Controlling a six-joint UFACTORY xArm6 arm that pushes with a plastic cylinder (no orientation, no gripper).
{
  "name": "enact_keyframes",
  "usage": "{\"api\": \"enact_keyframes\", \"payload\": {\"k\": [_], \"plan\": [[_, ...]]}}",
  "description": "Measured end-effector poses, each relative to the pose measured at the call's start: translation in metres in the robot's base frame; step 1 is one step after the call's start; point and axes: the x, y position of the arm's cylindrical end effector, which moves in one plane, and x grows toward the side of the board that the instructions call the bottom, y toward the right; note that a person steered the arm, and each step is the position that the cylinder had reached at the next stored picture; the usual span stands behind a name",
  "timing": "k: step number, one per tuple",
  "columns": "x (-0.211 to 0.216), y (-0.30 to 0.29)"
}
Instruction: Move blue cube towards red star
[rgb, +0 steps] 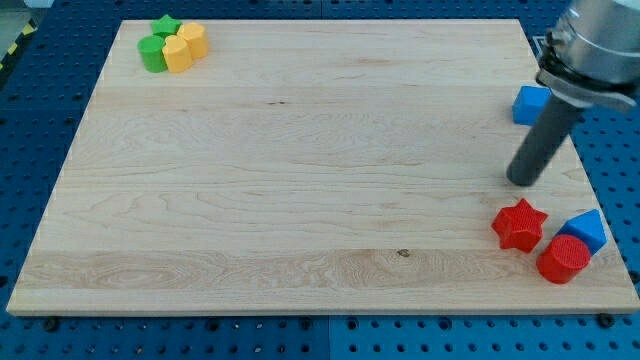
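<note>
A blue cube (530, 104) sits near the board's right edge, in the upper right of the view. A red star (519, 224) lies at the lower right. My tip (521, 182) rests on the board between them, below and slightly left of the blue cube and above the red star. The dark rod rises up and to the right, passing just right of the cube and covering part of it.
A red cylinder (563, 260) and a second blue block (586, 229) sit just right of the red star. At the top left are a green star (166, 25), a green cylinder (153, 53) and two yellow blocks (183, 47). The wooden board (300, 180) ends close to the right-hand blocks.
</note>
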Motion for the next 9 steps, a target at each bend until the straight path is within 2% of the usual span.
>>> {"api": "enact_keyframes", "payload": {"k": [4, 5, 6, 9], "plan": [[-0.142, -0.008], [-0.145, 0.04], [-0.129, 0.071], [-0.086, 0.059]]}}
